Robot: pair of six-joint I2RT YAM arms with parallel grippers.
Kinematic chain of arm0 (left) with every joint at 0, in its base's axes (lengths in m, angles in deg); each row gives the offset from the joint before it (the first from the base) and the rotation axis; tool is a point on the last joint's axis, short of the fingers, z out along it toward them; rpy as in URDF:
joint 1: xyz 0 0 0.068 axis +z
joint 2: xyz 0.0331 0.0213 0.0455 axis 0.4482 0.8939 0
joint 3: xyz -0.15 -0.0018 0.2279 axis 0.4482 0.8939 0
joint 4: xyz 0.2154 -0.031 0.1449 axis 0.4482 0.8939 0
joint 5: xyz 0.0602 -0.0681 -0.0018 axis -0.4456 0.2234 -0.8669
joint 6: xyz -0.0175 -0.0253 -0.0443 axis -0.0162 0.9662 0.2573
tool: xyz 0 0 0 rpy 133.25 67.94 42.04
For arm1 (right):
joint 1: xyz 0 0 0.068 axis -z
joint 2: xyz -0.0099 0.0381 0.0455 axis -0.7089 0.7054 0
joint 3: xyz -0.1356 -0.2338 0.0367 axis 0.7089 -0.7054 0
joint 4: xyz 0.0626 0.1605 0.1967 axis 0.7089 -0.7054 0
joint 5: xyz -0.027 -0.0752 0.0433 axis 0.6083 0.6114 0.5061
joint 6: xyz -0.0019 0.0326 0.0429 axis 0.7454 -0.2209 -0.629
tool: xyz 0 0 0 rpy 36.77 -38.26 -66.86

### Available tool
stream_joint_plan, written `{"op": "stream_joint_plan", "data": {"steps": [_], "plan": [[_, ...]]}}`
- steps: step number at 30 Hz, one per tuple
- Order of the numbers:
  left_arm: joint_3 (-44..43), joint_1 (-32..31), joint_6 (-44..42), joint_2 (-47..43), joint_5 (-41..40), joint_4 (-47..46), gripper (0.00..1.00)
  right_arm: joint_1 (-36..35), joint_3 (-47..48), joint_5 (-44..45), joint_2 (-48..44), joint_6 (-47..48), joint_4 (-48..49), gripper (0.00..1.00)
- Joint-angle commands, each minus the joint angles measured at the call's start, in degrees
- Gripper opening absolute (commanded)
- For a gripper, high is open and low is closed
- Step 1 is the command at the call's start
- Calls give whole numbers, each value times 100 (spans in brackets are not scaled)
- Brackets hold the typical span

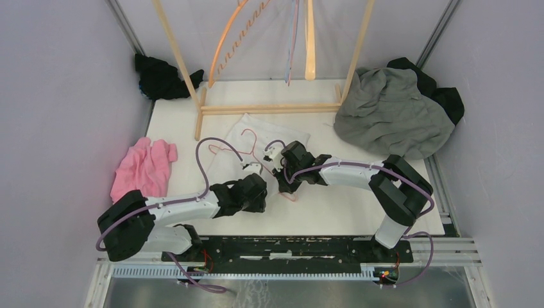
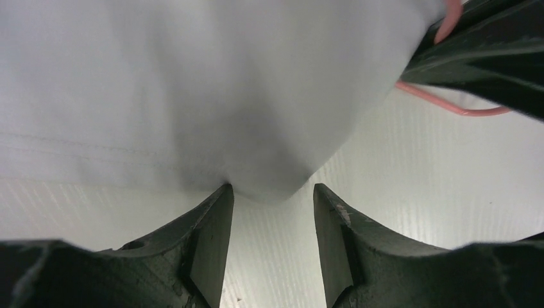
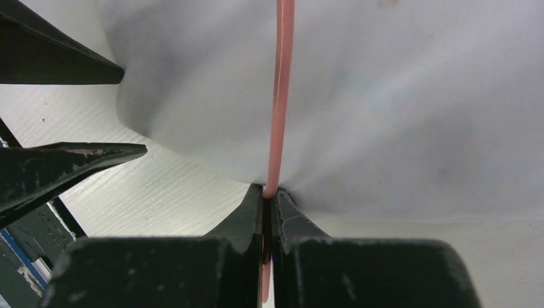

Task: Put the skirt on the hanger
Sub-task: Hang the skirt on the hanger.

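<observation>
The left gripper [image 1: 253, 169] and right gripper [image 1: 274, 154] crowd together at the near edge of the skirt [image 1: 282, 133], with the hanger [image 3: 280, 96] running between them. Behind the skirt, the base bar of the rack [image 1: 269, 109] bars the way. A grey cloth [image 1: 391, 112] fills the far right and a pink cloth [image 1: 144, 167] the left. The tabletop [image 1: 333, 205] near the arms is bare.

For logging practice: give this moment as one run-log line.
left gripper: open at white fabric skirt edge | right gripper: shut on thin pink wire hanger
</observation>
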Motion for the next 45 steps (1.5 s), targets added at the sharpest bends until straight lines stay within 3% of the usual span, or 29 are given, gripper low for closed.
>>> {"op": "stream_joint_plan", "data": {"steps": [1, 8, 13, 15, 24, 45], "plan": [[-11, -165, -225, 427, -204, -149, 57, 41, 84, -139, -221, -40, 228, 1], [-143, -240, -72, 867, -631, 10, 49, 47, 89, -184, -269, -40, 190, 1], [-320, -242, 43, 693, -1013, 381, 25, 56, 109, -184, -248, -48, 184, 1], [-383, -253, 79, 534, -1091, 577, 22, 63, 114, -182, -252, -41, 184, 1], [-569, -247, 303, -335, -1072, 1475, 20, 179, 4, 23, -276, 27, 266, 1], [-470, -243, 404, -843, -897, 1812, 21, 259, 573, 703, -387, 584, -85, 1]]}}
